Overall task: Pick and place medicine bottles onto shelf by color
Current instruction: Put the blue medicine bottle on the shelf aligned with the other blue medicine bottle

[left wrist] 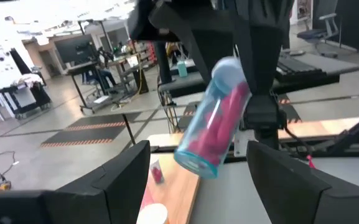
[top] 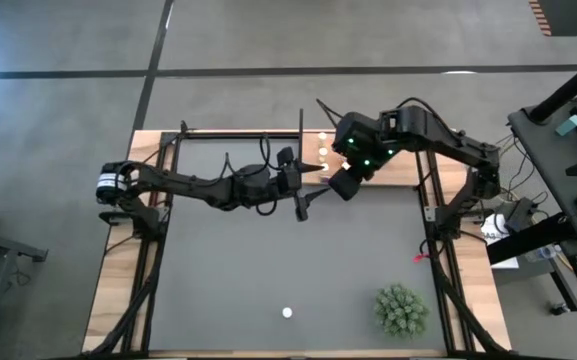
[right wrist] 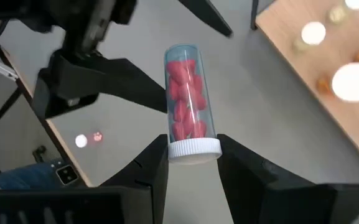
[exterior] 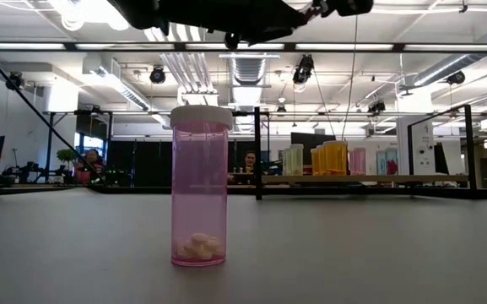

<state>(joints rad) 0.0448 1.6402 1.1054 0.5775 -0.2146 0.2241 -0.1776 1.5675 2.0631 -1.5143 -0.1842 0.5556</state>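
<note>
Right hand (right wrist: 193, 163) clamped on cap of clear bottle (right wrist: 185, 93) with red contents, held above worktop, apparently just near of shelf (top: 313, 170). Bottle's long axis points toward left hand (left wrist: 195, 180), spread wide, empty.

The mat (top: 268, 270) is mostly left open; passage is blocked only by a pink bottle (top: 287, 313), a spiky plant (top: 401, 310), and both arms crowded beside the shelf (top: 368, 170).
</note>
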